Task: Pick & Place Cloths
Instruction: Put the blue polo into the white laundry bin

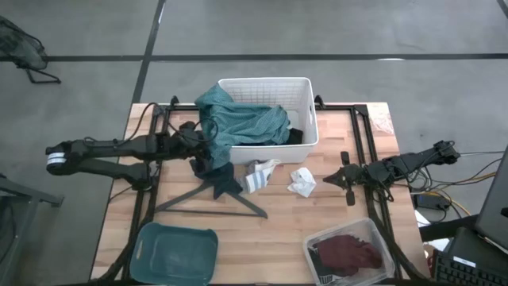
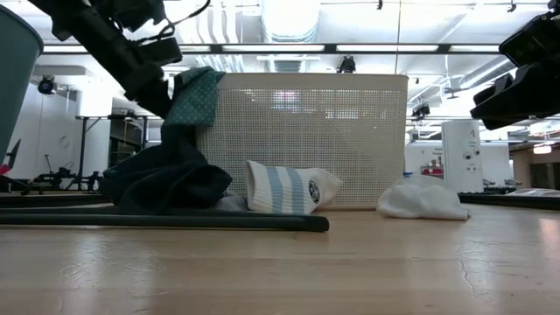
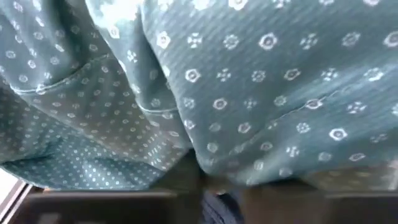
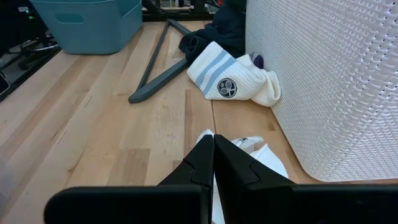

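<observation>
Left wrist view: teal shirt [image 3: 249, 93] with a small flower print fills the frame, right against the lens; the fingers are hidden by it, so whether they are pinching it cannot be told.
Left gripper [image 1: 193, 137]: at the left outer corner of the white basket [image 1: 305, 111], against the shirt fold that hangs over the rim; likely there to lift that overhang in.
Teal shirt, placing: mostly inside the basket, one flap draped out toward the left gripper.
Navy cloth [image 1: 218, 176]: just below the left gripper on the table, heaped on the grey hanger [image 1: 208, 200].
Right gripper [image 4: 213, 163]: fingers pressed together, empty, hovering well above the table, beside the white rag [image 4: 261, 155]; probably waiting.
Striped sock [image 4: 227, 79]: beyond the right gripper, against the basket wall.
Writing: a round crest is printed on the sock, lettering too small to read.
Maroon cloth [image 1: 348, 253]: in the clear tub [image 1: 313, 240], off to the side of the right gripper, already sorted by the look of it.
Teal bin [image 1: 176, 253]: far from both grippers.
</observation>
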Available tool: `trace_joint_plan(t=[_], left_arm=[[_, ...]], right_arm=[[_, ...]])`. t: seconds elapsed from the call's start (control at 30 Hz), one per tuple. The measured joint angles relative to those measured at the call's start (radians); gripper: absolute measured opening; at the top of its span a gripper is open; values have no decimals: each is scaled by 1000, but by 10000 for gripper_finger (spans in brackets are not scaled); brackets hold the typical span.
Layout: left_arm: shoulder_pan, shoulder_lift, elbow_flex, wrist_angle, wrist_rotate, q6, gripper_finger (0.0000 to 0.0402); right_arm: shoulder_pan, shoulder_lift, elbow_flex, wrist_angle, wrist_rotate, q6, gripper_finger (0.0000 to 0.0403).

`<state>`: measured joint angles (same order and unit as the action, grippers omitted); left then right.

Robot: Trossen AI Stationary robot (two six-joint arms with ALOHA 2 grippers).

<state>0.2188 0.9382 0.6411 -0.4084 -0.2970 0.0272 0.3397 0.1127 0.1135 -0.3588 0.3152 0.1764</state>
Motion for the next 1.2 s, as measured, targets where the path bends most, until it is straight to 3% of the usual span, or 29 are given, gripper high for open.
trace_joint_plan(t=[0.03, 0.1, 0.47, 0.67, 0.93, 1.2], left_arm=[[0, -1, 0, 0, 0, 7, 41], [0, -7, 10, -1, 0, 13, 18], [-2, -120, 194, 6, -2, 62, 9], [0, -91, 351, 51, -1, 115, 9], [10, 51, 616, 110, 0, 163, 9], [35, 331, 920, 120, 17, 210, 9]], right_arm=[[0, 0, 0, 0, 0, 0, 8], [0, 0, 0, 0, 0, 0, 8], [0, 0, 0, 0, 0, 0, 8], [0, 0, 0, 0, 0, 0, 8], [0, 0, 0, 0, 0, 0, 8], [0, 0, 0, 0, 0, 0, 8]])
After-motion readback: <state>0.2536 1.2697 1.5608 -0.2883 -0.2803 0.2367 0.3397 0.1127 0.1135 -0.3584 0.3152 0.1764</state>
